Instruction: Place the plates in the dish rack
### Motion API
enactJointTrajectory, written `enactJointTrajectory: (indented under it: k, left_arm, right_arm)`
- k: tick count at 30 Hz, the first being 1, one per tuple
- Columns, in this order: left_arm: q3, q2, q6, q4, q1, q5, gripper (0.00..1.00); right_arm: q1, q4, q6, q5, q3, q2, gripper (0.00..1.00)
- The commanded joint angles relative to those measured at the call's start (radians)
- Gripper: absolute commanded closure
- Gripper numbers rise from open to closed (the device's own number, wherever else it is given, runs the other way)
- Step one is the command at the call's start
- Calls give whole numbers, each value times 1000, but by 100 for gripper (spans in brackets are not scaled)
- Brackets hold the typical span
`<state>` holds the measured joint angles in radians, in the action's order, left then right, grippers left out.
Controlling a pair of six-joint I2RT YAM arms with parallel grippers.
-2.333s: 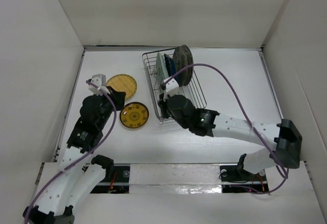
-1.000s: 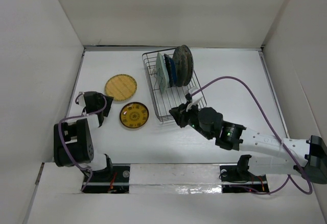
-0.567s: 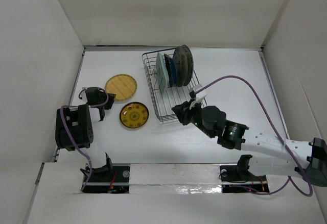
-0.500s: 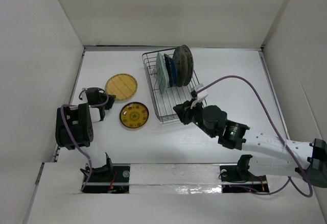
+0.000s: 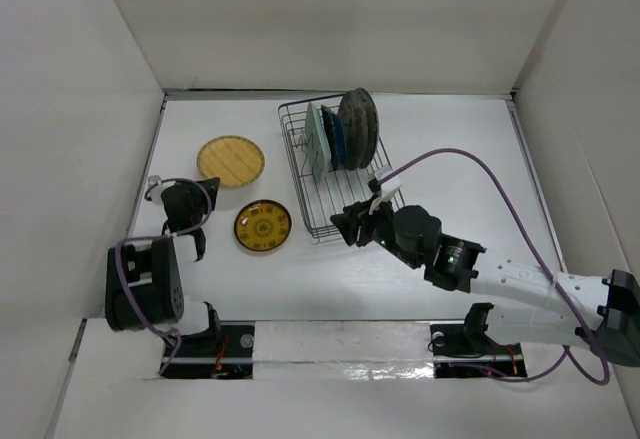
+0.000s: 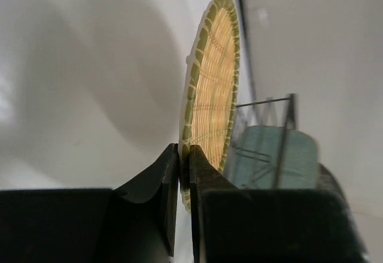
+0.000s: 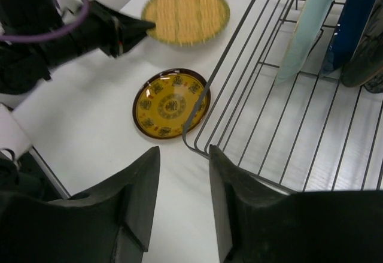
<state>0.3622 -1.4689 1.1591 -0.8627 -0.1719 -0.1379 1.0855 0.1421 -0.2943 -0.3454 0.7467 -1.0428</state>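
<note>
My left gripper (image 6: 183, 154) is matt black plastic. The yellow-tan plate (image 6: 210, 95) looks woven and rough. The dish rack (image 5: 345, 194) is dark, smooth metal wire. The mandala plate (image 7: 172, 103) is glossy; the table (image 7: 102, 146) smooth, matt white.

We noted: yellow-tan woven plate (image 5: 231, 162), green rim; yellow plate (image 5: 263, 226), dark mandala; pale mint plate (image 7: 311, 23), navy plate (image 7: 353, 17) in dark wire rack (image 5: 340, 199).

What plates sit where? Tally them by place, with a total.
Outside the dark wire dish rack: 2 (yellow-tan woven round plate, yellow round plate with dark mandala)
Upright in that rack: 4 told apart (pale mint plate, navy plate, two dark grey round plates); more may be hidden
Total: at least 6
</note>
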Motion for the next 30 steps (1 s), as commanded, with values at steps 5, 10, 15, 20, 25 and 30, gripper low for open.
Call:
enactJointTrajectory:
  k: [5,10,15,20,25,30]
  left_arm:
    - [-15,479,-67,-24,-3,35,100]
    - [-14,683,-117,121,-3,-89,100]
    - [-17,806,-116,198,-3,-297,100]
    - [4,877,-148,274,-3,-468,100]
    - [32,889,-208,306,38,-552,100]
    - [26,843,-197,225,38,-693,100]
  right_arm:
    - [-9,77,-37,86,92,-60,32]
    - [-9,111,-52,128,161,-129,12]
    - [-38,116,-40,155,302,-215,0]
    - [-127,125,-49,229,390,-304,0]
    - [-216,131,-83,336,416,-361,0]
    - [-240,126,-83,382,439,-399,0]
